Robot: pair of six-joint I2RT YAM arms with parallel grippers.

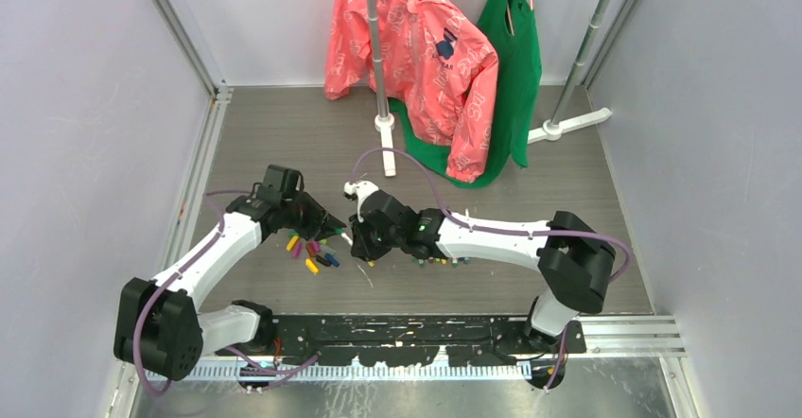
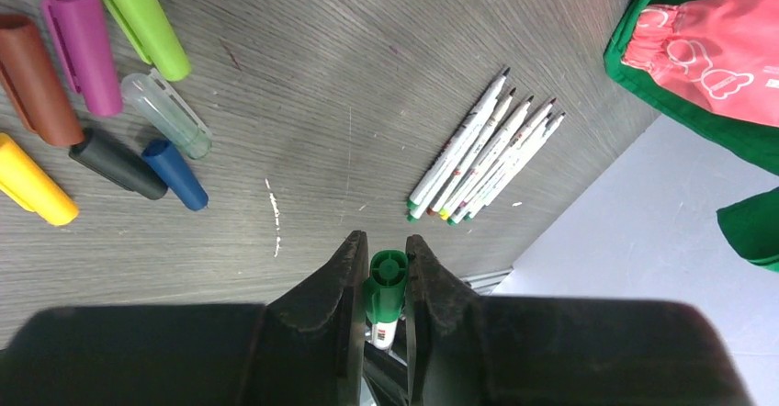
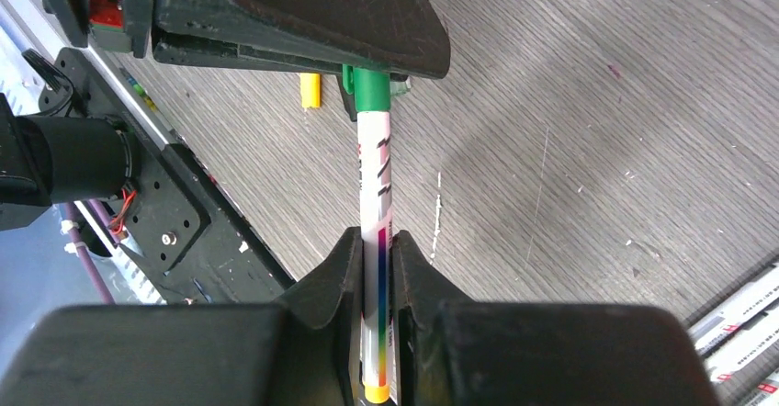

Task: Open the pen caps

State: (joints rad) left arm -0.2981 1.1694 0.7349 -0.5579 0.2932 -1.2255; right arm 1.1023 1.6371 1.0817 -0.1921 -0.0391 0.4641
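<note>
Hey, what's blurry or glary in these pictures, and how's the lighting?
Left wrist view: the black left pincer blurs near the lens, the loose coloured plastic pen caps are sharp, the grey wood-grain table looks bowed. Right wrist view: the white-barrelled pen and its green cap are crisp, soft shadow beside. Top external view: even light, sheen on the bare metal strip.

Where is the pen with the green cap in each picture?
Top external: green-capped pen, tiny, just left of centre.
Left wrist: bottom centre, its cap end-on in the left gripper.
Right wrist: up the middle, from the right gripper.
Shared landmark: the row of loose pens.
</note>
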